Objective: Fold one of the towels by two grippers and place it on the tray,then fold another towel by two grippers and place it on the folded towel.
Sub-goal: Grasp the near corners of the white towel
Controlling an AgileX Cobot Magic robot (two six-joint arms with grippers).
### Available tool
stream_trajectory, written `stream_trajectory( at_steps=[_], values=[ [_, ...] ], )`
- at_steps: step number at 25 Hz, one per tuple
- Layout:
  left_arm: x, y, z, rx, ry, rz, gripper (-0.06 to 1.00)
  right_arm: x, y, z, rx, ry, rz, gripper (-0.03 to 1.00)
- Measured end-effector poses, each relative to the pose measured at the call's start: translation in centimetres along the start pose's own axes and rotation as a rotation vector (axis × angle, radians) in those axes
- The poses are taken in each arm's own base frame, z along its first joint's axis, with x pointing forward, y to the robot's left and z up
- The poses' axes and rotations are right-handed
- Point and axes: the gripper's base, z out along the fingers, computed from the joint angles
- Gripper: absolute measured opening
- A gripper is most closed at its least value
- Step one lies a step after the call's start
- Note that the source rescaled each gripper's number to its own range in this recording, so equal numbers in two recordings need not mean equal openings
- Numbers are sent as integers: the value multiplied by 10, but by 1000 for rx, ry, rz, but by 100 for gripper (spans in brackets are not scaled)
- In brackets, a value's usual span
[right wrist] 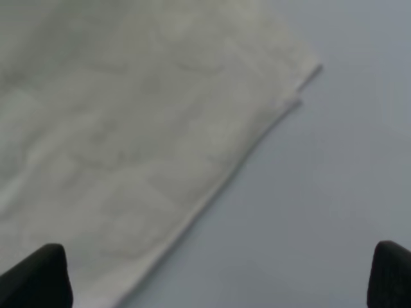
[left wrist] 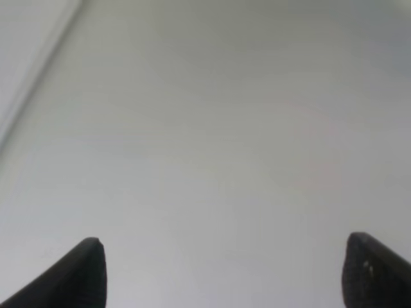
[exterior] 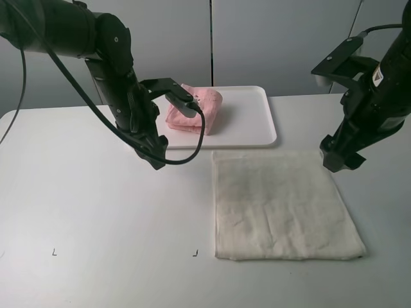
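The pale pink towel (exterior: 194,110) lies folded in a thick bundle on the left part of the white tray (exterior: 253,119). The cream towel (exterior: 282,204) is spread flat on the table in front of the tray; its edge and a corner (right wrist: 128,147) fill much of the right wrist view. My left gripper (exterior: 154,156) hangs open just above the bare table, left of the cream towel's far left corner, with nothing between its fingertips (left wrist: 83,269). My right gripper (exterior: 340,160) stands open in the air near the cream towel's right side, its fingertips (right wrist: 38,276) empty.
The white table (exterior: 96,218) carries small black corner marks (exterior: 54,252) near its front edge. A grey panelled wall rises behind the tray. The left arm's black cable (exterior: 186,154) loops down in front of the tray's left end.
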Motion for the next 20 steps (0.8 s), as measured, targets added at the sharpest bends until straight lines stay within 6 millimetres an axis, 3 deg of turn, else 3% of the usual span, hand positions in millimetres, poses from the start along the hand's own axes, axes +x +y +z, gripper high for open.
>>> stream_trajectory(
  at_steps=[5,13,20],
  values=[
    [-21,-45,2,9,-24,165,95,11,2,2,-16,110,-80,100],
    [-34,-103,18,37,28,335,95,28,32,15,-259,158,-161,100],
    [-37,-137,30,55,68,424,95,44,45,29,-325,188,-322,100]
  ],
)
